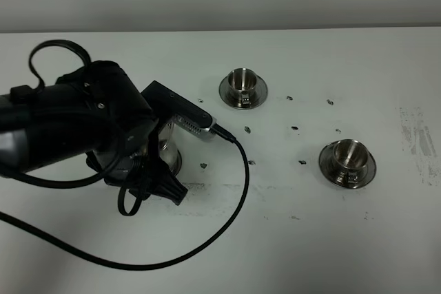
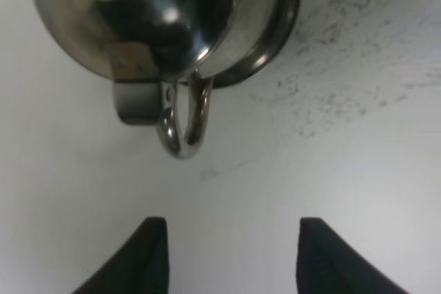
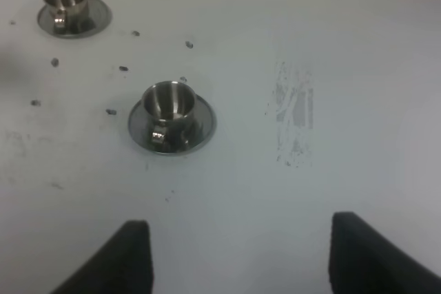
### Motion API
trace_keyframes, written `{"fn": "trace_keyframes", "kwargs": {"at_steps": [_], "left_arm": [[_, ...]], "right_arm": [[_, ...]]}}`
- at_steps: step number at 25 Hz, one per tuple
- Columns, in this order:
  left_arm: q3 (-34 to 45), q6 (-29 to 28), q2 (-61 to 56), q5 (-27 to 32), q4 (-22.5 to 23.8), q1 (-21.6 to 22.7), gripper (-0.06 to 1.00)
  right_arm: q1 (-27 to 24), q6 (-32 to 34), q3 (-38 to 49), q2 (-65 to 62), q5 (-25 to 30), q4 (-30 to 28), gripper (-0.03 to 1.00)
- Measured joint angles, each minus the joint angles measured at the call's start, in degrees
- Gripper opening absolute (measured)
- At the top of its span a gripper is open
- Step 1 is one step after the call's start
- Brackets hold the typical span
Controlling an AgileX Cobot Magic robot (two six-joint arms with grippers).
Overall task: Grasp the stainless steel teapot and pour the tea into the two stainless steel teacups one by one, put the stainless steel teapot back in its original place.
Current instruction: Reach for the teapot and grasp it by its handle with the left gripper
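The left hand (image 2: 231, 256) is open. Its two dark fingertips (image 2: 148, 259) stand apart over bare bench with nothing between them. Just ahead of them, and not touching them, is the loop handle (image 2: 182, 122) of the stainless steel teapot (image 2: 158, 12), which points back toward the gap. The pot stands upright, and the wrist camera looks down on its shiny lid. A curved steel rim past the pot's side looks like the round tray (image 2: 279, 53) beneath it, though most of it is hidden.

In the high view the left arm (image 1: 83, 115) comes in from the left edge and covers most of the teapot (image 1: 167, 151), which sits left of centre. A black cable (image 1: 241, 191) loops from the wrist down across the lower part of the frame.

The right hand (image 3: 238, 256) is also open. Its fingertips are spread wide above bare bench and hold nothing. It does not appear in the high view.

The first teacup (image 1: 241, 80) stands on its saucer (image 1: 256, 94) above centre, to the upper right of the pot. The second teacup (image 1: 349, 154) stands on its own saucer (image 1: 365, 170) right of centre, well apart from the first. Both are upright.

The white bench (image 1: 310, 239) has small dark specks between the cups and a scuffed patch (image 1: 417, 139) near the right edge.
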Motion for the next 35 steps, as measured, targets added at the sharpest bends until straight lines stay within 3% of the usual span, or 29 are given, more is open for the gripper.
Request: {"fn": "trace_keyframes", "kwargs": {"at_steps": [9, 21, 35], "left_arm": [[0.0, 2.2, -2.8, 3.3, -4.5, 3.0, 0.61], [0.0, 2.1, -0.4, 0.4, -9.5, 6.0, 0.61], [0.0, 2.1, 4.8, -2.6, -9.5, 10.1, 0.61]], "right_arm": [[0.0, 0.0, 0.0, 0.0, 0.0, 0.0, 0.56], [0.0, 0.0, 0.0, 0.0, 0.0, 0.0, 0.56], [0.0, 0.0, 0.0, 0.0, 0.0, 0.0, 0.56]]}}
